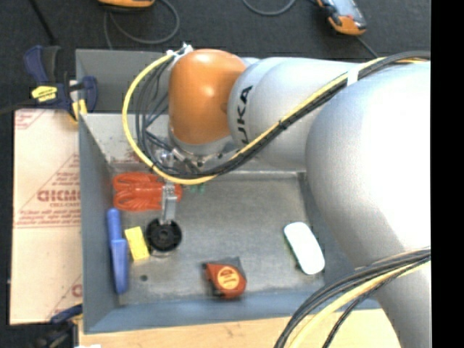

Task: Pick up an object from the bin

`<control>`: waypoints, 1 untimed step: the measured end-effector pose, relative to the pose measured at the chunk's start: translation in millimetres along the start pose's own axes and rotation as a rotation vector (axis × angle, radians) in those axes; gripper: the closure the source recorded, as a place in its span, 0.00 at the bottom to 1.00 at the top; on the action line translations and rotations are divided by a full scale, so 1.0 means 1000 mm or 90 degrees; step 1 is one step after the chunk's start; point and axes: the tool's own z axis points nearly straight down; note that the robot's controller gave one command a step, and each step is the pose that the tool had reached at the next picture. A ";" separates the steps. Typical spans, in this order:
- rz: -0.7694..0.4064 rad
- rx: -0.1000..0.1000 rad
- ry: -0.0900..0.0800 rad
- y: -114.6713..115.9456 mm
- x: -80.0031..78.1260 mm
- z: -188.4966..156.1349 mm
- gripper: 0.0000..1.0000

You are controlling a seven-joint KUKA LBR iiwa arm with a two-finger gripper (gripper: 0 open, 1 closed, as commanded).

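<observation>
overhead, "kuka" arm [290, 96], gripper [167, 220] over disc [163, 236]

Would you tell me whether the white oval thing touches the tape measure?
No, the white oval thing lies well apart from the orange tape measure, farther to the right.

Light falls from above. The big white rounded arm casing [362, 143] at 3 o'clock glares almost blank, and the glossy orange dome cover [203, 93] carries a soft sheen. The grey metal bin [246, 216] has an evenly lit floor, shadowed under the arm. The black surface [217, 13] at 12 o'clock lies dim.
</observation>
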 end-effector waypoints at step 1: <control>0.002 -0.001 -0.005 -0.001 -0.002 -0.006 0.00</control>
